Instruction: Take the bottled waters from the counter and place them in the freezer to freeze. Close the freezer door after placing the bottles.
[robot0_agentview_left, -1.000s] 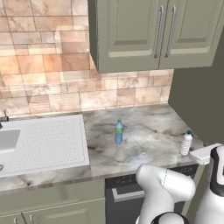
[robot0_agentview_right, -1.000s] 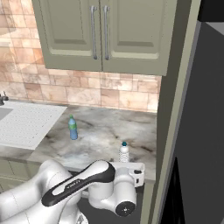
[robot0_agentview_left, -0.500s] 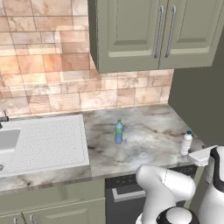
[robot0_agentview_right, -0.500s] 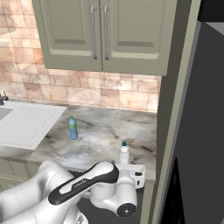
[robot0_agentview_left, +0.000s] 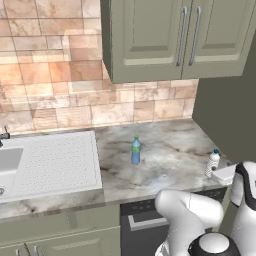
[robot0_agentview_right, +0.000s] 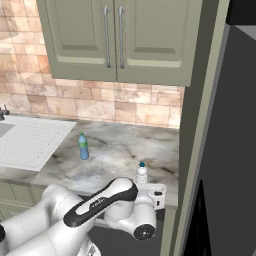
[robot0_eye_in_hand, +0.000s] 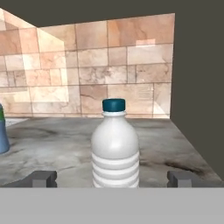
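A white ribbed bottled water (robot0_eye_in_hand: 115, 146) with a dark cap stands upright near the right front corner of the counter (robot0_agentview_left: 165, 160). It also appears in both base views (robot0_agentview_left: 212, 163) (robot0_agentview_right: 142, 174). My gripper (robot0_eye_in_hand: 111, 178) is level with it and open. Its fingertips (robot0_eye_in_hand: 41, 178) stand wide on either side of the bottle's lower body without touching it. The blue bottled water (robot0_agentview_left: 135, 150) (robot0_agentview_right: 83, 146) with a green cap stands upright mid-counter, at the left edge of the hand view (robot0_eye_in_hand: 3, 135). The freezer's inside and the freezer door's handle are out of view.
A white sink drainboard (robot0_agentview_left: 55, 160) lies at the counter's left. Green wall cabinets (robot0_agentview_left: 175, 35) hang above. A tall green side panel (robot0_agentview_right: 192, 125) bounds the counter at the right, with a dark grey appliance face (robot0_agentview_right: 232, 140) beyond it. A black dishwasher front (robot0_agentview_left: 140, 230) sits under the counter.
The arm has shifted slightly near the white bottle. Both bottles stand where they were, and the gripper stays open.
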